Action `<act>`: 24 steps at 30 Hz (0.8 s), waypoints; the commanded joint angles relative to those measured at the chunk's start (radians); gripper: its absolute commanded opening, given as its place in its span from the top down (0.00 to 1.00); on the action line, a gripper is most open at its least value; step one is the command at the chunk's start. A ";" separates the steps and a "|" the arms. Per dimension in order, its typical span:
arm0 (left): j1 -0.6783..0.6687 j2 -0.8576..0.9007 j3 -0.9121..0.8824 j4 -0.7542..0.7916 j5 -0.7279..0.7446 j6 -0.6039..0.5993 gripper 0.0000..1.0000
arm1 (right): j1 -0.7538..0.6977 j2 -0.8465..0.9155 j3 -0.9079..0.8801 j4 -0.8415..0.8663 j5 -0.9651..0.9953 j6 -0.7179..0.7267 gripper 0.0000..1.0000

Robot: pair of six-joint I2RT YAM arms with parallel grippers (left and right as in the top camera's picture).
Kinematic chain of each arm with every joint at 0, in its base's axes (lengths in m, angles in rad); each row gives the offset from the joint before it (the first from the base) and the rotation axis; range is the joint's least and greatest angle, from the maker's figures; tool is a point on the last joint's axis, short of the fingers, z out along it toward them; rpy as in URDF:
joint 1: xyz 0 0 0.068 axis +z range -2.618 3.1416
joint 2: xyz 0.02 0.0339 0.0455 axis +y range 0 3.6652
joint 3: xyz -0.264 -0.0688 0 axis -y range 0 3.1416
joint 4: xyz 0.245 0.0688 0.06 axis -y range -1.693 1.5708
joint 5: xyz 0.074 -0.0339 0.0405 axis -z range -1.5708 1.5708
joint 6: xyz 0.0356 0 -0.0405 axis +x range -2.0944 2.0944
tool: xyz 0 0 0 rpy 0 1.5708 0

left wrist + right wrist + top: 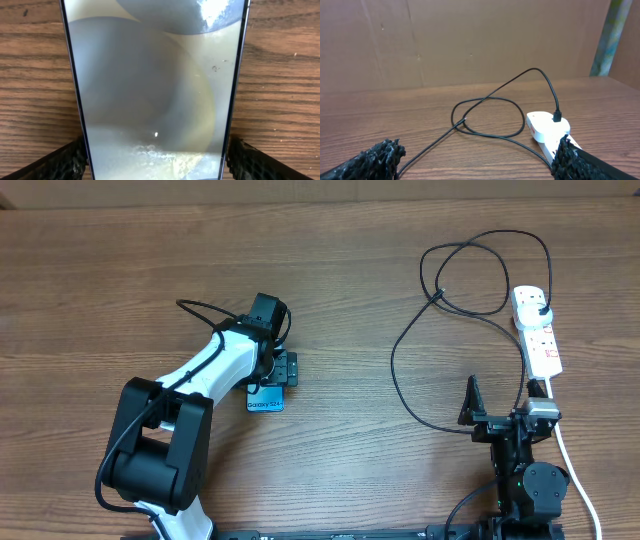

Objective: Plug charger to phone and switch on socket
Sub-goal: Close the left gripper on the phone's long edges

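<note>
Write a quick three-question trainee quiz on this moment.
1. True or false: the phone lies between the fingers of the left gripper.
2. One end of the charger is plugged into: A) the phone, B) the socket, C) nothing.
3. Is the right gripper open or shut, and what does it hold?

Key: 1 true. 2 B. 3 open, holding nothing.
</note>
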 commanded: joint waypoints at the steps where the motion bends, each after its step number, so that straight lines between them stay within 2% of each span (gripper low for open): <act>1: 0.006 0.046 -0.042 0.015 0.072 -0.008 0.09 | 0.006 -0.008 -0.010 0.006 -0.002 -0.002 0.00; 12: 0.006 0.046 -0.042 0.015 0.072 -0.008 0.15 | 0.006 -0.008 -0.010 0.006 -0.002 -0.002 0.00; 17: 0.006 0.046 -0.042 0.015 0.072 -0.008 0.25 | 0.006 -0.008 -0.010 0.006 -0.002 -0.002 0.00; 24: 0.006 0.046 -0.042 0.014 0.074 -0.008 0.29 | 0.006 -0.008 -0.010 0.006 -0.002 -0.002 0.00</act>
